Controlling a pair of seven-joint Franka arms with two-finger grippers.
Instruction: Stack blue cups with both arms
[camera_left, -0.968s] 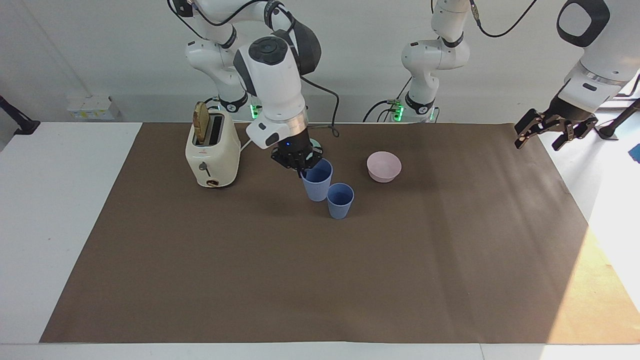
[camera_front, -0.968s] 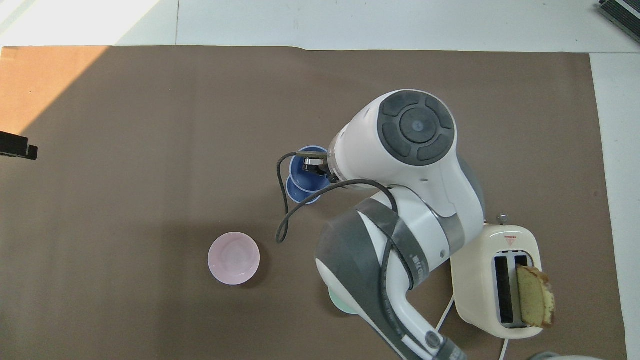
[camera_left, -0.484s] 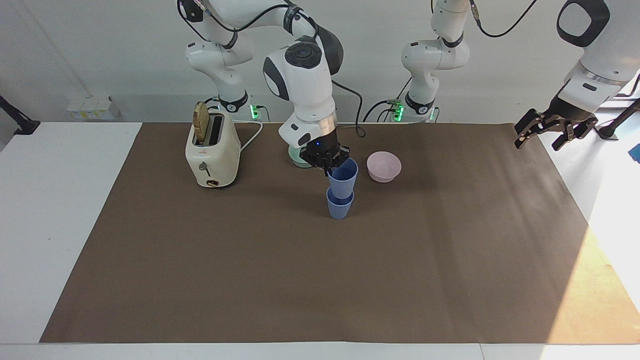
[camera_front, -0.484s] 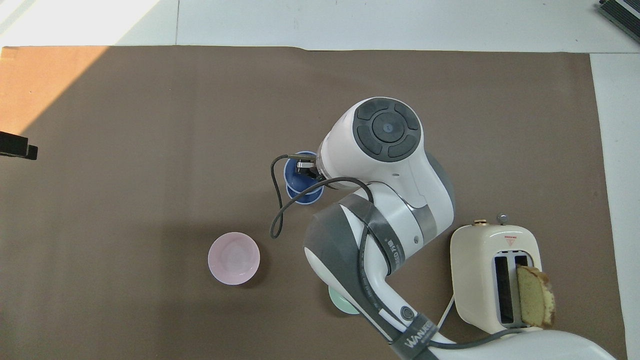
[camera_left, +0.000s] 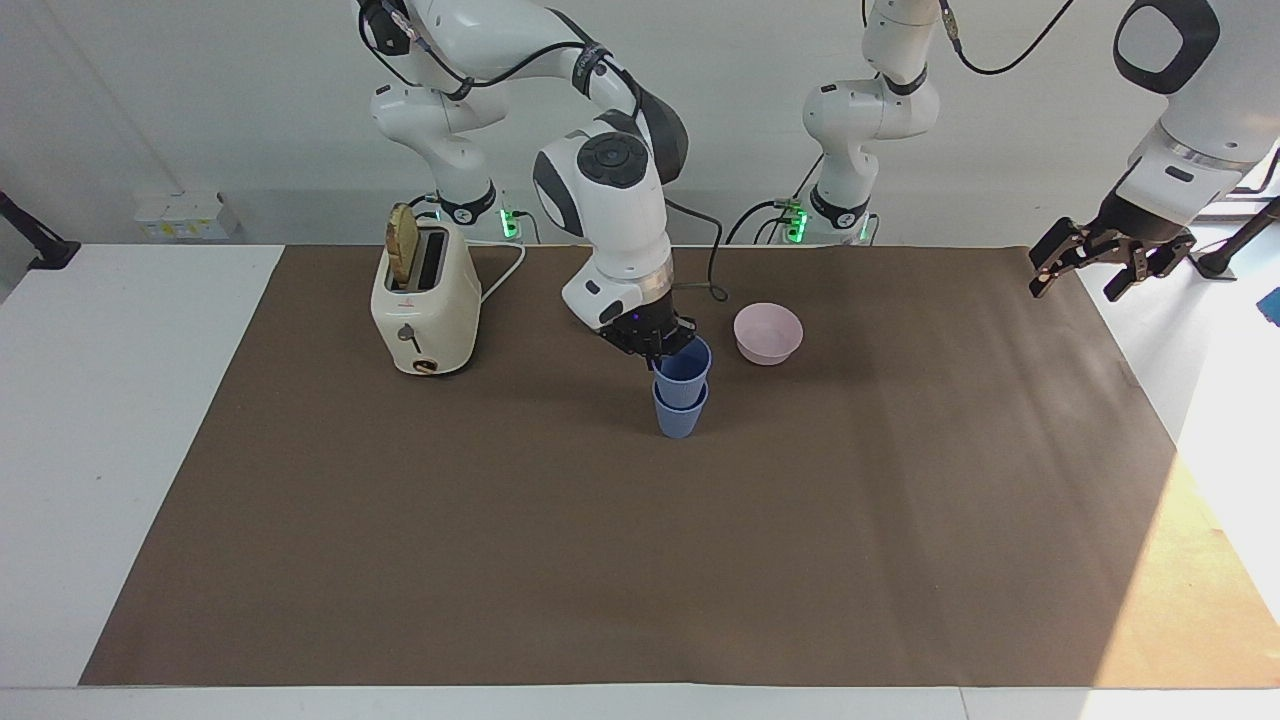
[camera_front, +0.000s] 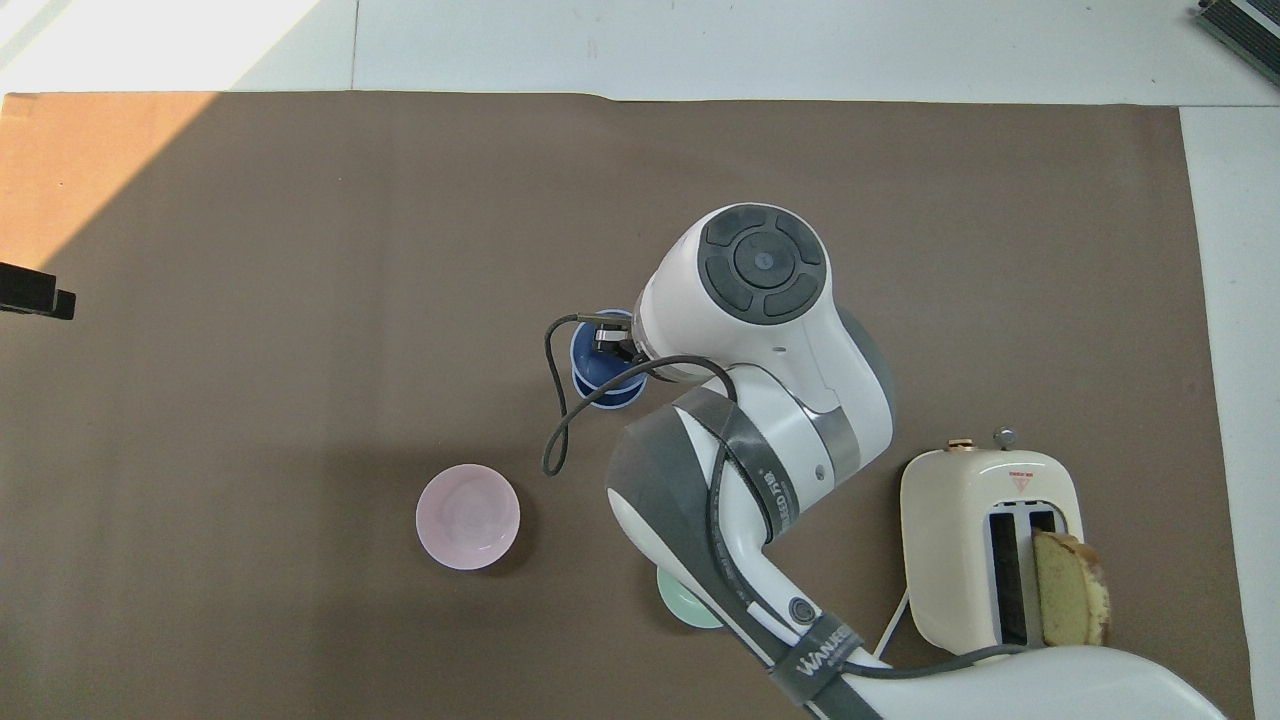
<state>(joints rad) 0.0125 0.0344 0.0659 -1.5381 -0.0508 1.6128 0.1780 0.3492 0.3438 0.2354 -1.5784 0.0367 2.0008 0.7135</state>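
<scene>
Right gripper (camera_left: 662, 348) pinches the rim of the upper blue cup (camera_left: 684, 364), which sits partly nested in the lower blue cup (camera_left: 679, 414); that lower cup stands on the brown mat (camera_left: 600, 560), nearer the pink bowl (camera_left: 767, 333) than the toaster (camera_left: 424, 303). To finish well, the arm should probably press straight down, keeping the cup upright and centred, then release without tipping the stack. Left gripper (camera_left: 1087, 262) waits with fingers apart, over the mat's edge at the left arm's end.

pink bowl (camera_left: 767, 333) just beside stacked blue cups (camera_left: 681, 392) | toaster (camera_left: 424, 302) well apart
</scene>
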